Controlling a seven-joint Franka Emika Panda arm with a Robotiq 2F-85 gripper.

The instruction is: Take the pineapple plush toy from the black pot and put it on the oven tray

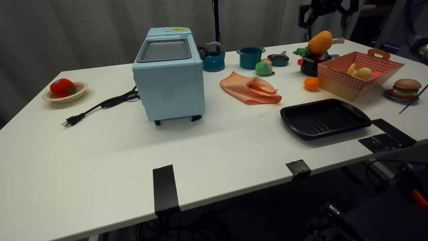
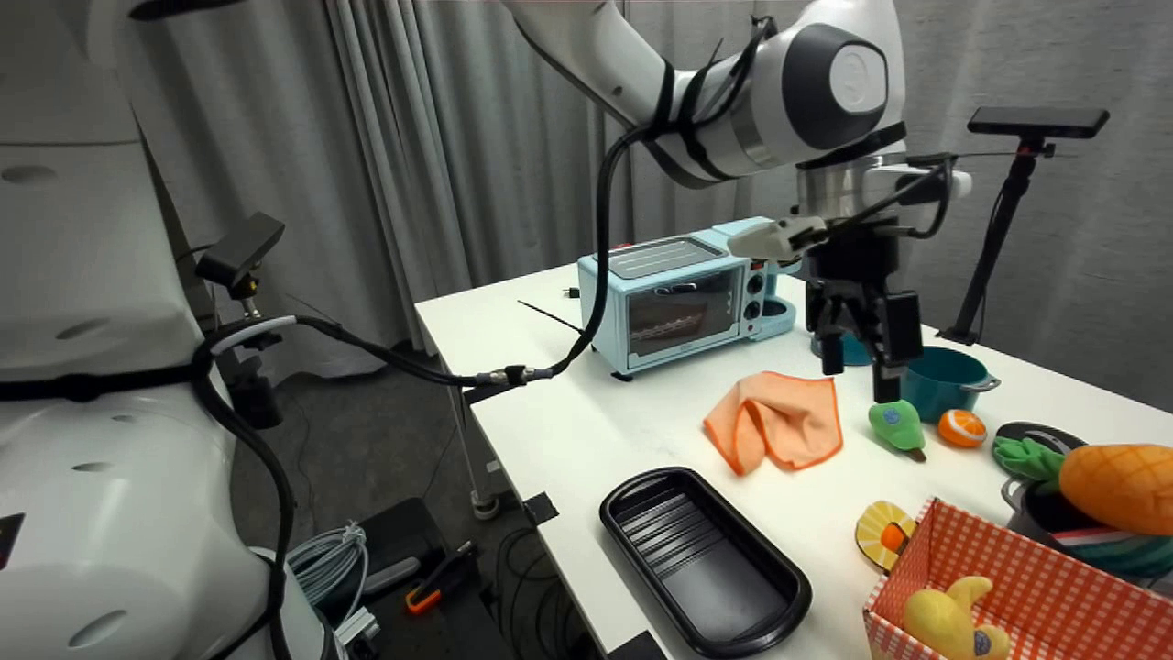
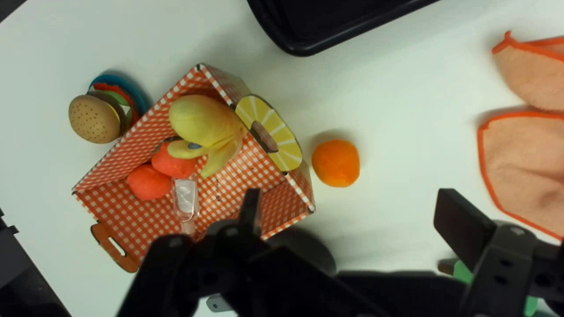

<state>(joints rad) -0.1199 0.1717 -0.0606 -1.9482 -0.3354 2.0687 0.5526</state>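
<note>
The orange pineapple plush toy with green leaves lies tilted on top of the black pot. In an exterior view the pineapple rests in the black pot over other toys. The black oven tray lies near the table's front edge, also in an exterior view, with one corner in the wrist view. My gripper is open, empty, and raised above the table near the green toy. In the wrist view the open gripper's fingers are wide apart; the pineapple is hidden there.
A red checkered box with toy fruit stands between pot and tray. An orange toy, an orange cloth, a green toy, a teal pot and a toy burger lie around. A blue toaster oven stands further along.
</note>
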